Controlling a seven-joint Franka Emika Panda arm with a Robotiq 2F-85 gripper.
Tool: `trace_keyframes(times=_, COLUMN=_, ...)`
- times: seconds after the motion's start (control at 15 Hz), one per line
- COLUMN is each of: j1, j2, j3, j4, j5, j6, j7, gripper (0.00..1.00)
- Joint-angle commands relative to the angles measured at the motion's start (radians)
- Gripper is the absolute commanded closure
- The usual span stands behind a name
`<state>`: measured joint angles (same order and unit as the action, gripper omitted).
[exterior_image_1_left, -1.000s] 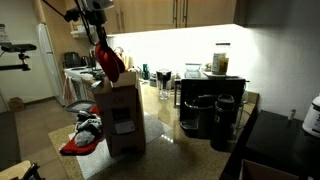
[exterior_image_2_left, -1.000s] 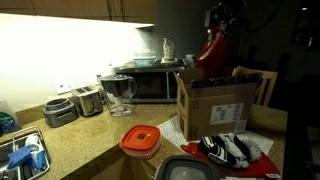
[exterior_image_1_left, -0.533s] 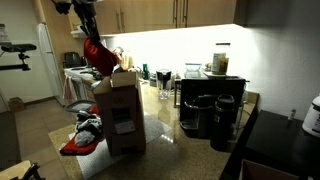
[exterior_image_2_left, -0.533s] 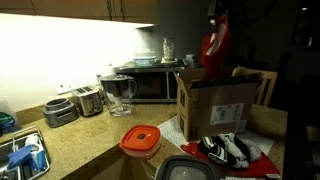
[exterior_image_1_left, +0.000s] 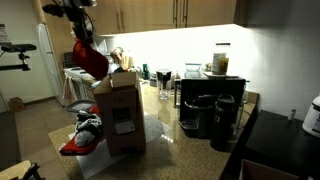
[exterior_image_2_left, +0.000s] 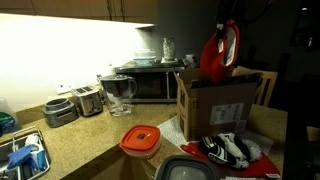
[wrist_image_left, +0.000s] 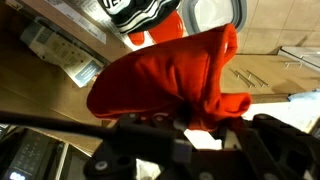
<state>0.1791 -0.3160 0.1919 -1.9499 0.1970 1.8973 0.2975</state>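
We see the tool (exterior_image_1_left: 81, 36) clamped on a red cloth (exterior_image_1_left: 91, 61), which hangs in the air just above the open cardboard box (exterior_image_1_left: 119, 112) on the tabletop (exterior_image_2_left: 90, 140) (the box flaps stand up). In the wrist view the cloth bunches where it is gripped, seemingly near one end. A black-and-white garment (exterior_image_2_left: 230, 150) lies just beside the box.
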Motion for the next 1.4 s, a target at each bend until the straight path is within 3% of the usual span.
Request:
trace_keyframes(times=0.0, j1=0.016, j2=0.011, j3=0.007, j4=0.013, j5=0.0, j6=-0.047, j7=-0.12, gripper=0.96)
trace_keyframes(times=0.47, j1=0.033, j2=0.063, j3=0.012, j4=-0.007, j5=0.0, j6=-0.101, j7=-0.227, gripper=0.96)
trace_keyframes(times=0.87, j1=0.003, j2=0.124, j3=0.016, j4=-0.089, j5=-0.033, j6=-0.063, j7=-0.101, gripper=0.96)
trace_keyframes(times=0.93, j1=0.0, j2=0.131, j3=0.015, j4=-0.101, j5=-0.038, j6=-0.062, j7=-0.088, gripper=0.81)
trace_keyframes(times=1.0, j1=-0.005, j2=0.134, j3=0.014, j4=-0.116, j5=-0.047, j6=-0.05, j7=-0.066, gripper=0.6)
trace_keyframes(times=1.33, j1=-0.02, j2=0.139, j3=0.008, j4=-0.161, j5=-0.085, j6=-0.017, j7=0.023, gripper=0.28)
